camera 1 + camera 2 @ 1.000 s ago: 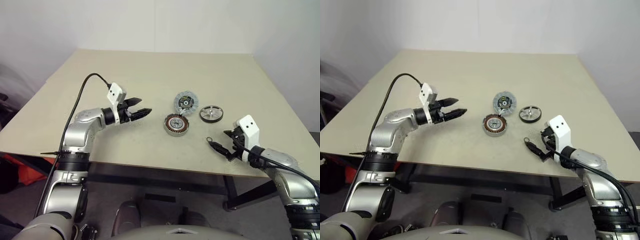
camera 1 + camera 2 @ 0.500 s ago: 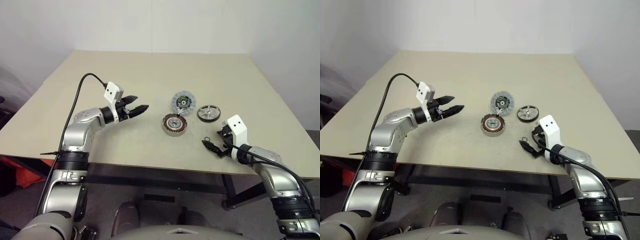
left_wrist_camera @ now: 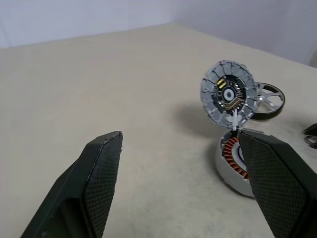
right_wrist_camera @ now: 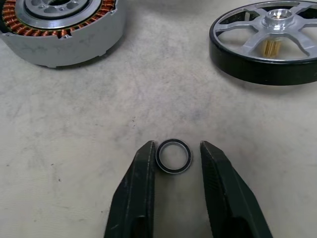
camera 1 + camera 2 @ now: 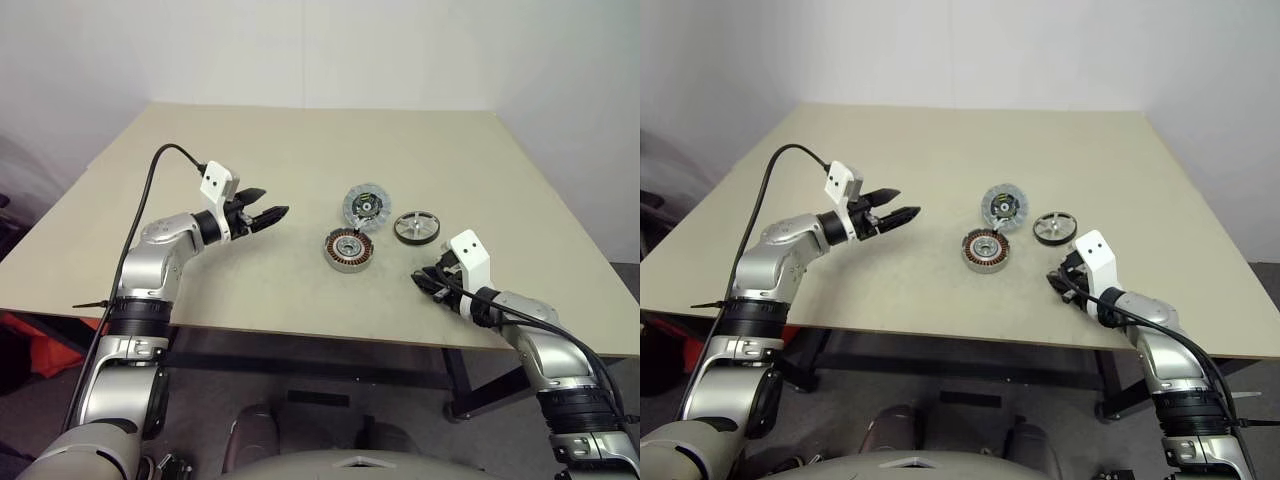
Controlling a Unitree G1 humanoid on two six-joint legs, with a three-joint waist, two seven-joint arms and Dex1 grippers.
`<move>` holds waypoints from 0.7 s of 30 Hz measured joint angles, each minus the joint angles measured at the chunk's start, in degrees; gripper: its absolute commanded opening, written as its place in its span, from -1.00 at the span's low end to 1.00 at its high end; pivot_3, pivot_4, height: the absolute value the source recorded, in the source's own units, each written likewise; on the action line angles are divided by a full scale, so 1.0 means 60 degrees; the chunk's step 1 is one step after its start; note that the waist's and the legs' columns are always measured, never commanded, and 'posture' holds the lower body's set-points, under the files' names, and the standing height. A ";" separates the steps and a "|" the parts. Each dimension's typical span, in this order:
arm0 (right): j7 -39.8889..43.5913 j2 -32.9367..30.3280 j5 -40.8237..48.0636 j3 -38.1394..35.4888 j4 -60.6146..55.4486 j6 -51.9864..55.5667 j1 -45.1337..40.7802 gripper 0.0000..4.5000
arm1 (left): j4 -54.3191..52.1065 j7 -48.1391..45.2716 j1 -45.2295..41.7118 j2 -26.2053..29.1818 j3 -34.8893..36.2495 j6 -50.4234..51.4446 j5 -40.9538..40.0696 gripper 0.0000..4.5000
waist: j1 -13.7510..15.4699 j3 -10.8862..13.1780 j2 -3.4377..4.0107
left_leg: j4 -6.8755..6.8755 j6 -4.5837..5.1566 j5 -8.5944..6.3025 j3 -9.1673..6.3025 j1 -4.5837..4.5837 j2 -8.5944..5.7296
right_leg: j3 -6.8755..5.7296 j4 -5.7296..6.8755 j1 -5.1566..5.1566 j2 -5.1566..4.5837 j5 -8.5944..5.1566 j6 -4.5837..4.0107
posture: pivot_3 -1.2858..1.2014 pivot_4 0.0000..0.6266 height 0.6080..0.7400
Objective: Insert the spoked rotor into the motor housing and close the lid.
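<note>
The motor housing [image 5: 351, 249], with its copper windings, lies mid-table. The pale lid [image 5: 369, 205] stands tilted up at the housing's far rim, its dark centre facing my left gripper. To the right of both, the dark spoked rotor [image 5: 418, 227] lies flat. My left gripper [image 5: 275, 214] hovers open to the left of the housing, holding nothing. My right gripper [image 4: 176, 148] sits low at the table's front right, with its fingers [image 4: 143, 168] narrowed around a small thin ring [image 4: 173, 155] that lies on the table. A slight gap shows on one side of the ring.
The beige table [image 5: 300, 150] has wide bare areas at the back and left. Its front edge runs just in front of my right gripper. A black cable loops from my left wrist, and white walls stand beyond the table.
My right gripper's fingers have drawn in from wide open to close around the small ring. My left gripper has drifted slightly left, away from the housing, and is still open.
</note>
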 measured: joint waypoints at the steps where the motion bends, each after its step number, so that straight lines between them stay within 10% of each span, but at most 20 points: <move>1: 0.0026 -0.0019 -0.0001 0.0001 0.0050 -0.0037 -0.0018 -0.36 | 0.0112 0.0020 -0.0092 0.0030 0.0002 -0.0046 0.0001 0.75 | 0.0000 0.0000 -0.0002 | 0.0001 0.0000 0.0000 0.0000 0.0001 0.0000 | 0.0000 0.0000 0.0001 0.0000 0.0000 0.0000 | 0.03 -1.00 1.00; 5: 0.0070 -0.0023 -0.0002 0.0028 0.0231 -0.0122 -0.0123 -0.75 | 0.0343 0.0027 -0.0287 0.0173 0.0044 -0.0247 0.0001 0.75 | 0.0002 -0.0001 -0.0003 | 0.0001 0.0000 0.0000 0.0000 0.0012 0.0000 | 0.0001 0.0000 0.0013 -0.0004 0.0000 0.0001 | 0.03 -1.00 1.00; 21: 0.0323 -0.0360 -0.0018 0.0306 -0.0755 0.0607 -0.1967 -0.74 | 0.0878 0.0093 -0.0505 0.0130 0.0006 -0.0510 0.0033 0.75 | -0.0023 0.0000 -0.0001 | -0.0011 -0.0012 0.0007 0.0004 -0.0029 0.0002 | 0.0001 0.0006 -0.0049 0.0012 0.0002 -0.0002 | 0.03 -1.00 1.00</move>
